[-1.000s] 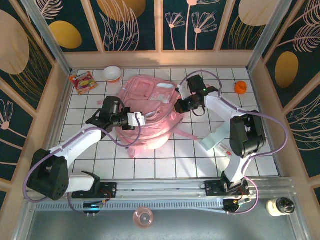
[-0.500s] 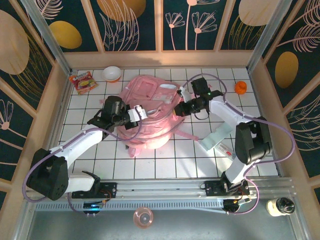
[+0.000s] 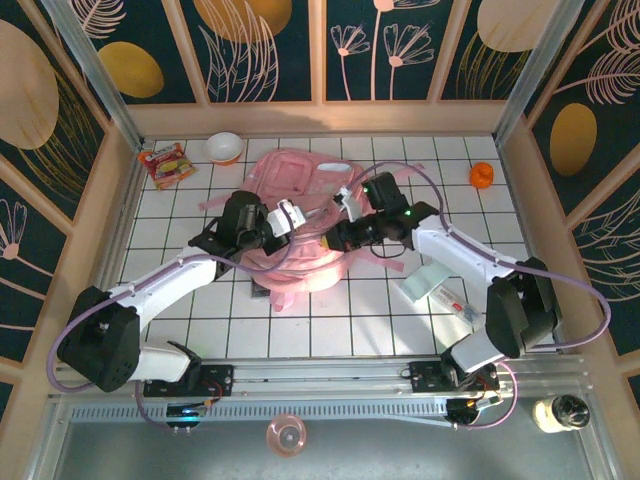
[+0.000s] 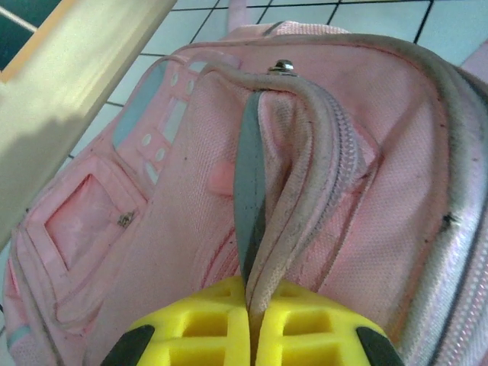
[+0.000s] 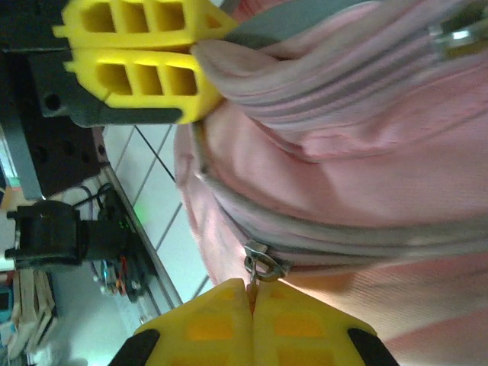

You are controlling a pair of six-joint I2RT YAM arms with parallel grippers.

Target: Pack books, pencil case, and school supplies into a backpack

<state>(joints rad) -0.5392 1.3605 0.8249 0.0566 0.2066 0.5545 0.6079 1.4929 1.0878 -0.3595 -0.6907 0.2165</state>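
Both arms have closed in on the backpack point(image 3: 300, 175), now bunched at frame centre. On its zip-edge fold the left gripper point(image 4: 252, 293) is clamped tight; just beside, the right gripper point(image 5: 252, 293) is pinched onto a zip pull point(image 5: 259, 267). The pencil case point(image 3: 428, 282) lies lower right, well apart, on the white tiled table point(image 3: 330, 320). Dark patterned walls point(image 3: 400, 50) stand behind.

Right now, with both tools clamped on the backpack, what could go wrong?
1. The right tool pinches only the small metal zip pull; a skewed tug could slip it free.
2. The left tool holds just a thin fold of the backpack rim, so the soft bag may drag across the table instead of the zip running.
3. The pencil case lies by the right forearm and could get swept.
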